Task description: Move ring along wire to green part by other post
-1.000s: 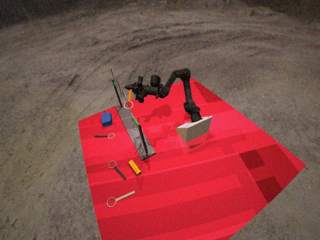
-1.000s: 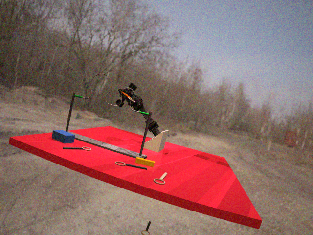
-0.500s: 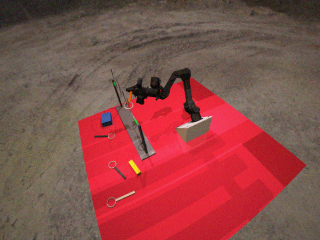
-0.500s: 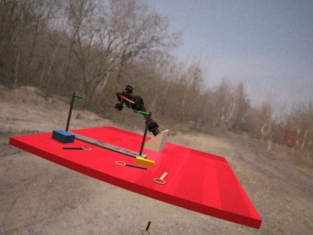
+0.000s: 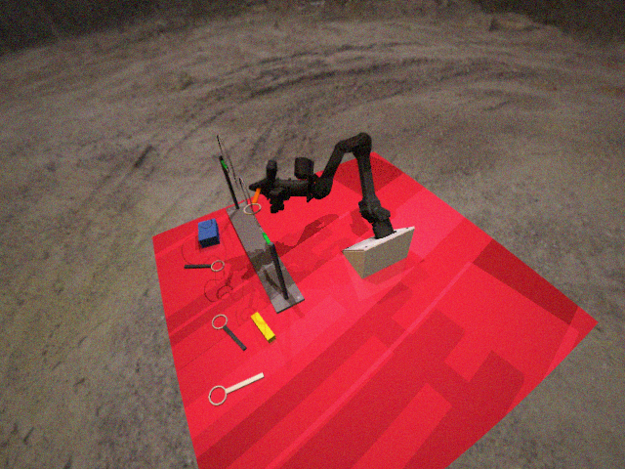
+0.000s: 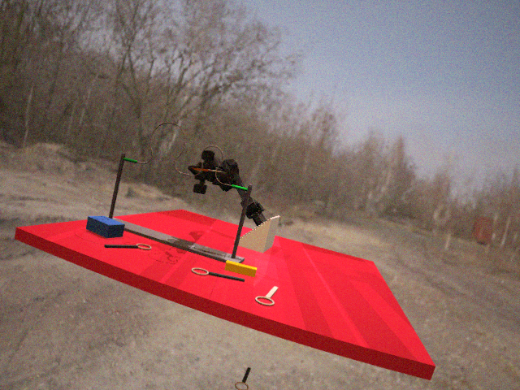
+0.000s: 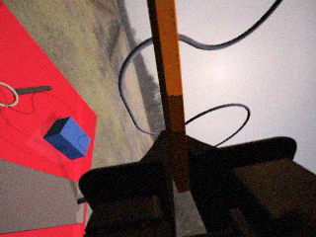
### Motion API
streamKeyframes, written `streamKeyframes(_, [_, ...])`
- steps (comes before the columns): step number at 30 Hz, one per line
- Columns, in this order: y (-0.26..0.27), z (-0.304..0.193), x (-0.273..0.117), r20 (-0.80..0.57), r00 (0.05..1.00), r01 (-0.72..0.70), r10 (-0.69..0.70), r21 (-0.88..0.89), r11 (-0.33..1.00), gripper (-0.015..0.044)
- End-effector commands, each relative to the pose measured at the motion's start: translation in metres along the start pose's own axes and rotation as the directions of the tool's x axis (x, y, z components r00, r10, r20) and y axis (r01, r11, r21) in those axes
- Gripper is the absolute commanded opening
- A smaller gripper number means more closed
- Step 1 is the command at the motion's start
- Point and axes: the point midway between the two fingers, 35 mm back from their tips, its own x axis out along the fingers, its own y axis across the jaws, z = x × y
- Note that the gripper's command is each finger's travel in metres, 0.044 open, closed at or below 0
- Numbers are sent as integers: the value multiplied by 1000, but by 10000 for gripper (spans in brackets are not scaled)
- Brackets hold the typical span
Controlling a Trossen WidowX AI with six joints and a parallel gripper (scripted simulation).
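My gripper [image 5: 256,188] [image 7: 168,133] is shut on the orange handle [image 5: 256,195] [image 6: 201,170] [image 7: 170,74], high above the base between the posts. The pale ring [image 5: 244,207] at the handle's end is seen nearly edge-on in the exterior view, at the grey wire's curved stretch, nearer the right post [image 6: 241,222] [image 5: 279,273]. Whether the wire runs through it or touches it is too small to tell. The green parts show at the left post [image 6: 117,184] [image 5: 230,187] as a green sleeve [image 6: 130,160] [image 5: 224,164], and at the right post as another sleeve [image 6: 239,187] [image 5: 266,237].
A blue block [image 5: 208,232] [image 6: 105,227] [image 7: 71,139] lies near the left end of the base plate. A yellow block [image 5: 263,326] [image 6: 240,268] lies near its right end. Two dark-handled rings and a white-handled ring lie on the red table. The wire's loops rise close around the gripper in the exterior view.
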Motion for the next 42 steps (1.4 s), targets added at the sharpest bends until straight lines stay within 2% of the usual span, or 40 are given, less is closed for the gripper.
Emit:
streamKeyframes(1, [17,4,-3,-2,999,-51,51,74,996,-150])
streamKeyframes(26, [64,14,-16,-5,976,-201,216,353,914,-150])
streamKeyframes(42, [98,31,-19,95,955,-286,280,541,791,-150])
